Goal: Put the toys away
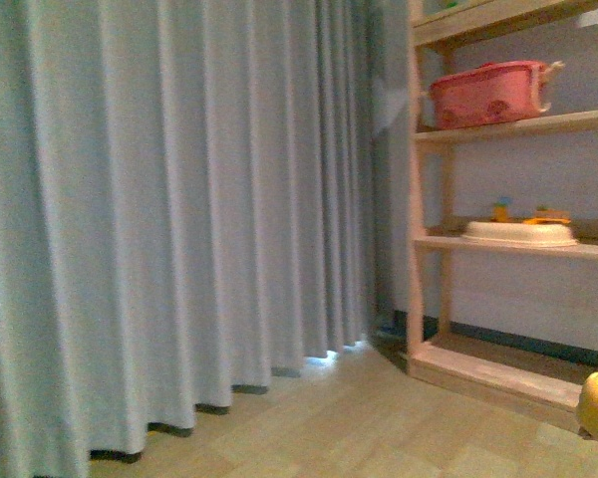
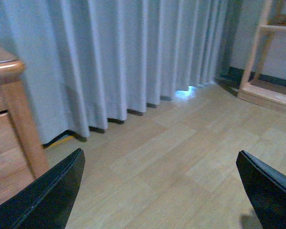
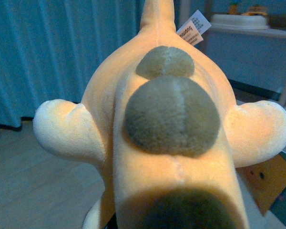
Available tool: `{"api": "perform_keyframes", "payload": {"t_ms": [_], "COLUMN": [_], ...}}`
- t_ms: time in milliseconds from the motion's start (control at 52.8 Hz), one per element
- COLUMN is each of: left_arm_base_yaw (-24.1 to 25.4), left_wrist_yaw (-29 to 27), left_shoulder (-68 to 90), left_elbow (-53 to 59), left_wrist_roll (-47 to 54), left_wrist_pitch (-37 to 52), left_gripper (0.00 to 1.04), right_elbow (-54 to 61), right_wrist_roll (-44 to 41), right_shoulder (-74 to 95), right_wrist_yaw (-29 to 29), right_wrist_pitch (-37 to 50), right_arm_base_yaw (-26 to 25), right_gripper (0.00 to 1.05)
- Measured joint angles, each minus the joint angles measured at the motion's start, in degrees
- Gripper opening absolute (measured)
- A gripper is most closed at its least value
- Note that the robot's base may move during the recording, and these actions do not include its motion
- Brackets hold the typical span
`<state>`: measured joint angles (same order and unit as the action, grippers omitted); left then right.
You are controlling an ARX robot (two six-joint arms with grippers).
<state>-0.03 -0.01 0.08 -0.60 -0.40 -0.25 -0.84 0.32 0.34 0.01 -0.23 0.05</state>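
1. Plush toy [image 3: 171, 119], yellow-orange with grey-brown patches and a white tag [image 3: 193, 27], fills the right wrist view.
2. In the front view its yellow edge sits low, just in front of the wooden shelf's [image 1: 498, 373] bottom board.
3. Left gripper [image 2: 159, 191]: fingers spread wide, empty, above the floor and well apart from the shelf.
4. Right gripper: its fingers are hidden, so I cannot tell their state.

Counted one yellow-orange plush toy [image 3: 214, 90], with three grey-brown patches [image 3: 169, 117] and one white tag [image 3: 193, 26]. One grey curtain [image 1: 179, 219] hung from nine to one o'clock. One wooden shelf unit [image 1: 416, 199] stood at two o'clock, four boards [image 1: 518, 126] showing. It carried one pink tub [image 1: 488, 95] and one white tray [image 1: 518, 234]. One other wooden furniture piece [image 2: 14, 119], partly seen.
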Motion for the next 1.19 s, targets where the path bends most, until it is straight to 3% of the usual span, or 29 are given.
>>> {"api": "perform_keyframes", "payload": {"t_ms": [1193], "left_arm_base_yaw": [-0.1], "left_wrist_yaw": [0.0], "left_shoulder": [0.0], "left_elbow": [0.0], "left_wrist_roll": [0.0], "left_wrist_pitch": [0.0], "left_gripper": [0.98], "right_elbow": [0.0], "right_wrist_roll": [0.0], "right_shoulder": [0.0], "right_wrist_yaw": [0.0], "right_wrist_pitch": [0.0], "right_arm_base_yaw": [-0.1], "right_gripper": [0.07]}}
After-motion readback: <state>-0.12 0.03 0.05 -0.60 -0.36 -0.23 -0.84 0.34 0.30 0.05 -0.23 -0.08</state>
